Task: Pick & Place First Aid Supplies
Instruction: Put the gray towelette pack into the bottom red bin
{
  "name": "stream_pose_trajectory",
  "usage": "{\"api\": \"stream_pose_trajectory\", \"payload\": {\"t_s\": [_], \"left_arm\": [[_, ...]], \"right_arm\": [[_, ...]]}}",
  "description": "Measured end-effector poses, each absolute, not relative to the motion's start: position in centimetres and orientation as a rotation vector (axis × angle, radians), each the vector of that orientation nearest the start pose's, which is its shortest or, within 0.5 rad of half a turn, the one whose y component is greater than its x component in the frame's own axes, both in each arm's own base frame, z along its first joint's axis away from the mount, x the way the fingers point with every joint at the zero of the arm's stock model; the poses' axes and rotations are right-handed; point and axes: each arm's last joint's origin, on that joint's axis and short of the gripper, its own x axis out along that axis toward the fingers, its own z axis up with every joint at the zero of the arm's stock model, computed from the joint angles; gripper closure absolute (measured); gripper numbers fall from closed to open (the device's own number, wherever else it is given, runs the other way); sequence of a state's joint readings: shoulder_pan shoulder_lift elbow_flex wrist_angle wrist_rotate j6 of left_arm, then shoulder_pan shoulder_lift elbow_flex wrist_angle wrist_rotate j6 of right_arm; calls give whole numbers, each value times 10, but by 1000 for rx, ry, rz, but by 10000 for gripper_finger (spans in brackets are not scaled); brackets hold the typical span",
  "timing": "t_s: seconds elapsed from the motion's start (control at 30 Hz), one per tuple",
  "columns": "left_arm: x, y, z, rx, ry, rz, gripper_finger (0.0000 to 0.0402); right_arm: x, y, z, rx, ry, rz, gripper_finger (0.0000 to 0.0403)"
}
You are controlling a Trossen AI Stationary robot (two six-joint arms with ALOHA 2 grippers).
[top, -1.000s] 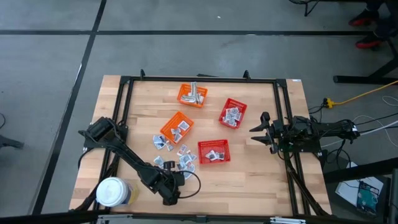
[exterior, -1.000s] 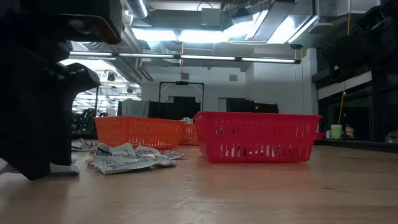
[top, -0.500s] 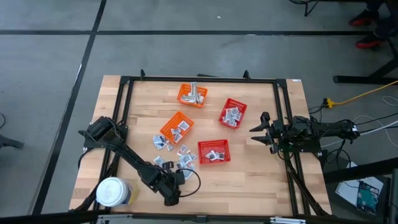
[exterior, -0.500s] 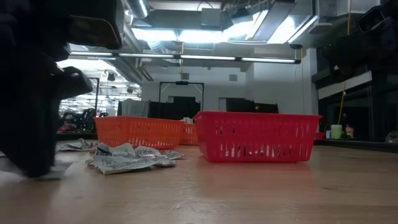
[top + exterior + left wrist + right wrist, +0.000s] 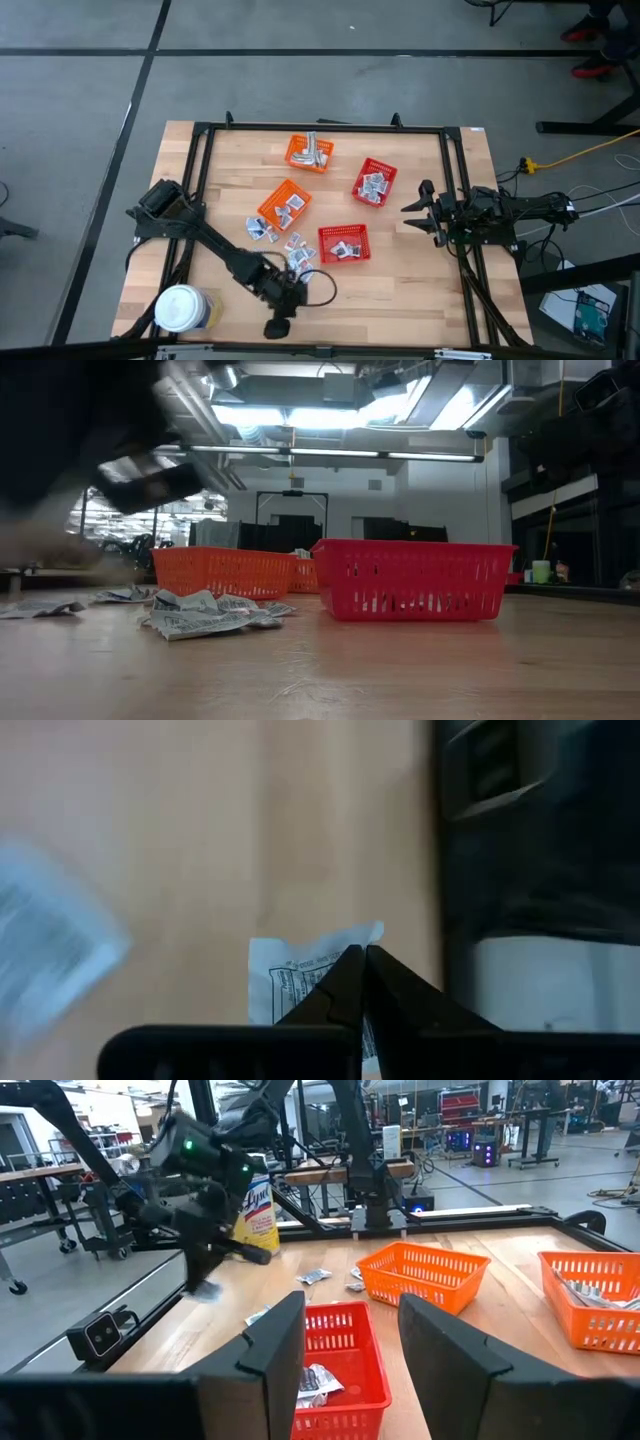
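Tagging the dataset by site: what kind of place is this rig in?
Most likely a robotics lab or industrial workshop. The low view shows exposed ceiling ducts and strip lights; the right wrist view shows more black metal frames and workbenches across an open concrete floor.

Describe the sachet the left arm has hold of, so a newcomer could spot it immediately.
Start at the large white-lidded round jar on the wooden table's near-left corner, then move right to the left gripper. The small flat silvery-white sachet with dark print is pinched between its shut fingers; unlike the loose sachets scattered on the table, this one is gripped.
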State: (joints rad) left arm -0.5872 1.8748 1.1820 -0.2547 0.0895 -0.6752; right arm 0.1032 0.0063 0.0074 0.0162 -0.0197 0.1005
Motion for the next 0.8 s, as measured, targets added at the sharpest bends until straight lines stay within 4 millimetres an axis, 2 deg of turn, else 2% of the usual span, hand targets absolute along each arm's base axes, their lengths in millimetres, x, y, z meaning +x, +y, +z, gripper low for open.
{"api": "stream_pose_trajectory", "payload": {"t_s": [0.2,0.37,0.63,0.8], "left_arm": [[350,-190,183,-496,923,-502,399],[372,-169,200,-570,748,-620,399],[396,-137,235,-623,354,-695,399],[402,-118,260,-640,89,-737,399]], "right_arm": [[97,11,167,101,-11,123,240],[97,11,167,101,-11,124,240],[97,11,167,101,-11,123,240],[97,11,167,101,-11,124,240]]}}
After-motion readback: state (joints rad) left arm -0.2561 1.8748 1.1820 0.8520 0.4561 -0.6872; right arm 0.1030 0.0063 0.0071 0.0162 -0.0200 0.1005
